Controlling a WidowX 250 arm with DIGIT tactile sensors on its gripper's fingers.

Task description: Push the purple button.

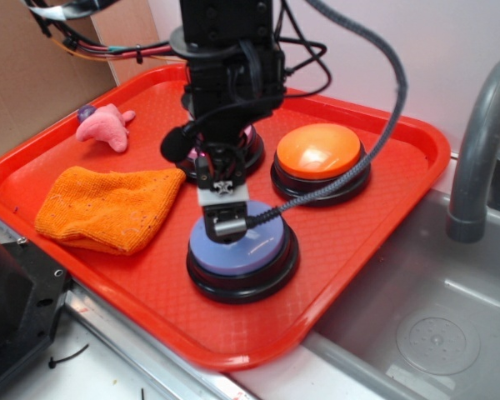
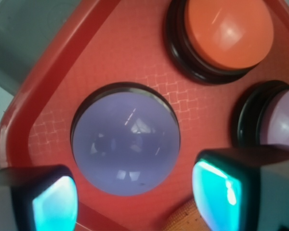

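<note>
- Exterior view, from the left: an orange cloth [image 1: 108,207] lies folded on the red tray [image 1: 383,217], and a small pink plush toy [image 1: 106,125] sits behind it near the far rim. Both are well apart from my work, so I can ignore them.
- In the middle, my gripper [image 1: 226,223] stands vertically over the purple button [image 1: 242,250], at the front of the tray. My tip is still some way above its dome, not touching it.
- In the wrist view, my left finger [image 2: 53,199] and right finger [image 2: 219,185] stand apart, with the purple button [image 2: 126,143] between them; they hold nothing.
- I judge the press is not yet finished. I should go straight down, without sideways drift, because the dome is glossy and a tip may slide off.
- Behind my arm is the pink-lilac button [image 1: 252,146], mostly hidden. I must not lean back to it.
- To the right sits the orange button [image 1: 321,154], near but not touching mine.
- Farther right, outside the tray, is a grey sink [image 1: 433,325] with its faucet [image 1: 483,125].
</note>
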